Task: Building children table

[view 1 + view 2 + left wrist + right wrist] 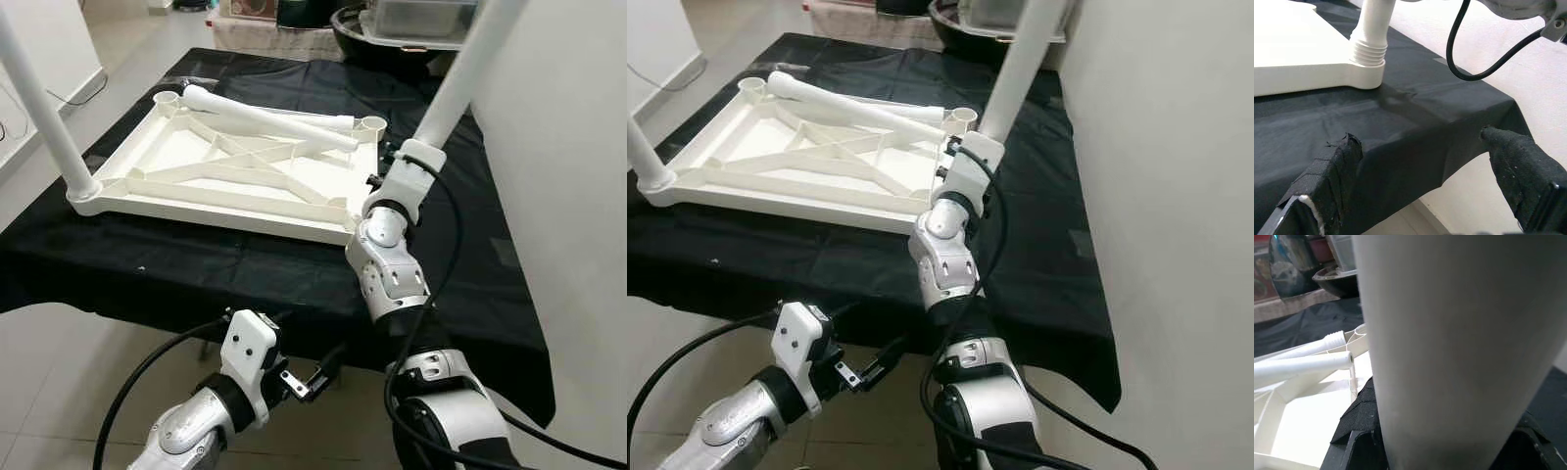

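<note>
The white tabletop [186, 186] lies upside down on a black cloth. One white leg [44, 108] stands in its near-left corner socket. A second leg [460, 69] stands at the near-right corner, its threads still showing above the socket. My right gripper [392, 159] is shut around this leg low down, with black fingers [1359, 431] on either side of it. Two loose legs [269, 119] lie across the tabletop's ribs. In front of the table's front edge, my left gripper [318, 377] hangs open, holding nothing, its fingers [1327, 171] spread wide.
The black cloth [245, 264] drapes over the table's front edge and right corner [1498, 105]. A white wall [558, 147] stands close on the right. A dark bowl [382, 44] and a clear box [421, 18] sit at the back. Tiled floor [59, 392] lies below.
</note>
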`<state>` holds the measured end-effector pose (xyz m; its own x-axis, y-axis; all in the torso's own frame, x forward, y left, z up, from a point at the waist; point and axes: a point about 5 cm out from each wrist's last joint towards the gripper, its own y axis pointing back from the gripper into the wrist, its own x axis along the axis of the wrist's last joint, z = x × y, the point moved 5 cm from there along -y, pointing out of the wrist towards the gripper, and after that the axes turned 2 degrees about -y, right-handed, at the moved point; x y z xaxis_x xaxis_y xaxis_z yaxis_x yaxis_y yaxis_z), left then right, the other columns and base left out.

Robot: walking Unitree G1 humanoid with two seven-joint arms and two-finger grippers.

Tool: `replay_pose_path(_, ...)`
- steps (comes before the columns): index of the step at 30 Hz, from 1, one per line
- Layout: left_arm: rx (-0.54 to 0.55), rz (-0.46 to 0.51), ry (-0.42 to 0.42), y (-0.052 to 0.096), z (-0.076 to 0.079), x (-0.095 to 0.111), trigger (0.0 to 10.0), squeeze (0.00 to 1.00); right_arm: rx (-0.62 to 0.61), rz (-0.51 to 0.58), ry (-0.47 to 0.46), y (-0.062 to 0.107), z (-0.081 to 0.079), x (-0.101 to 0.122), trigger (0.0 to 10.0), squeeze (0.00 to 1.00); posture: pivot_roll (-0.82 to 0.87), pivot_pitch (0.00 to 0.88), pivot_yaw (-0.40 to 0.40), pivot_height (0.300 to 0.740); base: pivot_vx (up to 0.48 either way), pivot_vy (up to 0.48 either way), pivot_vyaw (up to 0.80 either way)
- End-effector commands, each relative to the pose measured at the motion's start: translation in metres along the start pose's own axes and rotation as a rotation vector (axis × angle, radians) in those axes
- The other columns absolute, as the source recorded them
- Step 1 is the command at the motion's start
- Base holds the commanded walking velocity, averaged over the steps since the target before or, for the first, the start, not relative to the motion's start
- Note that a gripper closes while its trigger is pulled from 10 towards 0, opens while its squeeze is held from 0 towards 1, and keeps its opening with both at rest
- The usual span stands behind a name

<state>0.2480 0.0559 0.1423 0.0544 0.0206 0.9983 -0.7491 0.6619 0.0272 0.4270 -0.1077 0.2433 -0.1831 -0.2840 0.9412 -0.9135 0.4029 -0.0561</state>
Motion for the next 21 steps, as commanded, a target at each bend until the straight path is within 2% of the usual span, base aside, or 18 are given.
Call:
replay_pose_path(1,0.002,-0.009,-0.007,0.000,0.000,-0.003,10.0,0.00,0.093,0.008,-0.049,0.001,-0.013,0.004,0.0,0.00,0.09,0.126,-0.077,0.740,0.000,0.000,0.00)
replay_pose_path(8,0.012,-0.007,-0.008,-0.001,-0.003,-0.003,10.0,0.00,0.177,0.040,-0.070,0.002,-0.024,0.015,0.0,0.00,0.09,0.127,-0.075,0.740,0.000,0.000,0.00)
replay_pose_path(11,0.011,-0.006,-0.007,-0.002,-0.002,-0.003,10.0,0.00,0.220,0.069,-0.029,0.000,-0.027,0.020,0.0,0.00,0.09,0.130,-0.076,0.740,0.000,0.000,0.00)
replay_pose_path(14,0.015,-0.004,-0.010,-0.002,-0.002,-0.002,10.0,0.00,0.275,0.079,-0.049,-0.003,-0.029,0.024,0.0,0.00,0.09,0.131,-0.075,0.740,0.000,0.000,0.00)
replay_pose_path(15,0.055,0.006,-0.030,-0.003,-0.008,0.001,10.0,0.00,0.336,0.091,-0.084,-0.003,-0.034,0.031,0.0,0.00,0.09,0.129,-0.078,0.740,0.000,0.000,0.00)
replay_pose_path(17,0.055,0.006,-0.030,-0.003,-0.008,0.001,10.0,0.00,0.336,0.091,-0.084,-0.003,-0.034,0.031,0.0,0.00,0.09,0.129,-0.078,0.740,0.000,0.000,0.00)
replay_pose_path(18,0.115,0.028,-0.050,-0.004,-0.018,0.008,10.0,0.00,0.432,0.094,-0.161,-0.001,-0.041,0.039,0.0,0.00,0.10,0.127,-0.077,0.740,0.000,0.000,0.00)
replay_pose_path(19,0.230,0.045,-0.112,-0.006,-0.040,0.019,10.0,0.00,0.580,0.102,-0.228,0.007,-0.051,0.050,0.0,0.00,0.10,0.122,-0.078,0.740,0.000,0.000,0.00)
replay_pose_path(20,0.230,0.045,-0.112,-0.006,-0.040,0.019,10.0,0.00,0.580,0.102,-0.228,0.007,-0.051,0.050,0.0,0.00,0.10,0.122,-0.078,0.740,0.000,0.000,0.00)
replay_pose_path(21,0.335,0.052,-0.197,-0.005,-0.061,0.030,10.0,0.00,0.713,0.107,-0.259,0.017,-0.057,0.056,0.0,0.00,0.09,0.118,-0.074,0.740,0.000,0.000,0.00)
